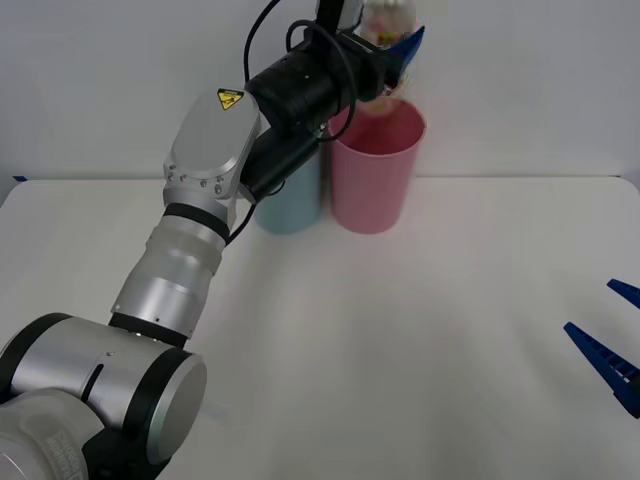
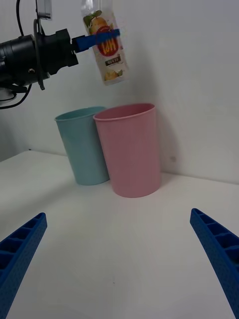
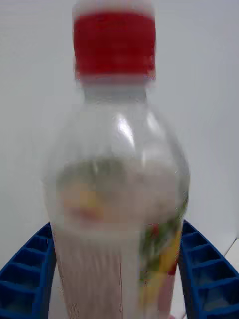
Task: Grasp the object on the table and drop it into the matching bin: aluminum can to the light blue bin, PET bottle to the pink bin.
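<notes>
My left gripper (image 1: 398, 48) is letting go of the PET bottle (image 1: 385, 22), a clear bottle with a red cap (image 3: 114, 45) and a fruit label. The bottle is in the air, directly above the open mouth of the pink bin (image 1: 375, 170). In the right wrist view the bottle (image 2: 107, 45) hangs tilted over the pink bin (image 2: 132, 149), with a blue finger (image 2: 97, 39) across its label. The light blue bin (image 1: 290, 200) stands touching the pink one, partly hidden by the left arm. Low at the table's right edge, my right gripper (image 1: 612, 335) is open and holds nothing.
Both bins stand at the back of the white table (image 1: 420, 340), against a plain wall. The left arm reaches from the front left corner across to the bins.
</notes>
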### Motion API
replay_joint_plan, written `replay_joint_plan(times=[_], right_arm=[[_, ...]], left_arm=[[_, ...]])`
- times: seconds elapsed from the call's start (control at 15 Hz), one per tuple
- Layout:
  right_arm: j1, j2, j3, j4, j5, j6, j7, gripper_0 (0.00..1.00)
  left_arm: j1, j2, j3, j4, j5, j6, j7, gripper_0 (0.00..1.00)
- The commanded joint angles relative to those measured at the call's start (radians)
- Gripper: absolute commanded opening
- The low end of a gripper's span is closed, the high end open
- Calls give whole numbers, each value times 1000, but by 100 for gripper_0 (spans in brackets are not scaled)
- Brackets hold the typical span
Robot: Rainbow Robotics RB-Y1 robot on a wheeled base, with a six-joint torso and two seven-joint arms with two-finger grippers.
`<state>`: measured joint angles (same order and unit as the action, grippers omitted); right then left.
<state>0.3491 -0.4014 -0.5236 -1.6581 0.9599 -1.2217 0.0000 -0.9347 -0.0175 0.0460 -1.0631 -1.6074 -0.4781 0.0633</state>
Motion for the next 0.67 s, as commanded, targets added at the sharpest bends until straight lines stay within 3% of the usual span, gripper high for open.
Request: replay_joint_plan(times=[0.07, 0.4, 0.67], right_arm=[[0, 0, 0, 0, 0, 0, 0, 100], [0, 0, 0, 0, 0, 0, 0, 100], [0, 0, 0, 0, 0, 0, 0, 100]], left_arm=[[2, 1, -3, 0, 11, -2, 1, 100], [37, 41, -37, -12, 110, -11, -10, 100], [165, 103, -69, -158, 199, -16, -17, 100]])
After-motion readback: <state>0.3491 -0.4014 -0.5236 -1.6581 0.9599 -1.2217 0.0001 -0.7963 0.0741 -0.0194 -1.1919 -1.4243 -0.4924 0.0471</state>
